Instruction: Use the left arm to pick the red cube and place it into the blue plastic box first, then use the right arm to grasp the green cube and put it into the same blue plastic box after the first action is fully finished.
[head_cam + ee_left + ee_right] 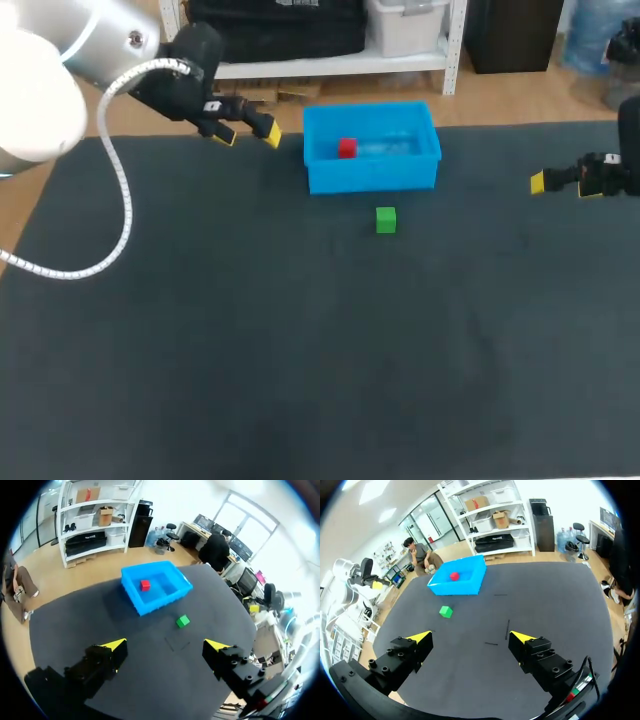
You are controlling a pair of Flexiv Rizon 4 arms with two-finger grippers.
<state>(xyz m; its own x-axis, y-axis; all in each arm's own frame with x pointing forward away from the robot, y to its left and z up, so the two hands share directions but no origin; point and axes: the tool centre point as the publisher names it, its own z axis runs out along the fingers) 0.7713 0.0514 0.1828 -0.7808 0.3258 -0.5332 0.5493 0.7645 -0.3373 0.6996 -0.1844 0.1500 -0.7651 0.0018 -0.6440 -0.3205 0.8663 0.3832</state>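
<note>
While the left gripper (248,133) hangs over the far left part of the surface, near the left wall of the box, its yellow-tipped fingers stand apart with nothing between them. Its share of the work looks finished. To its right sits the open-topped blue plastic box (372,182), and the small red cube (347,148) lies on the floor inside it, toward the left wall. The first placement therefore appears complete.

What remains is the second half of the task. The small green cube (386,220) sits on the surface just in front of the box's front wall, apart from it and untouched. Farther right, at the surface's right edge and well apart from that cube, the right gripper (563,185) hangs with its fingers wide apart and empty. By my reading it must travel left to the cube, close on it, lift it over the front wall and release it beside the red one.

The dark grey matte surface (300,350) carries only a few short thin marks (507,628) between the right gripper and the cube. The green cube stands free on every side, so the fingers should have room to straddle it. The nearby box wall is the one thing to mind.
</note>
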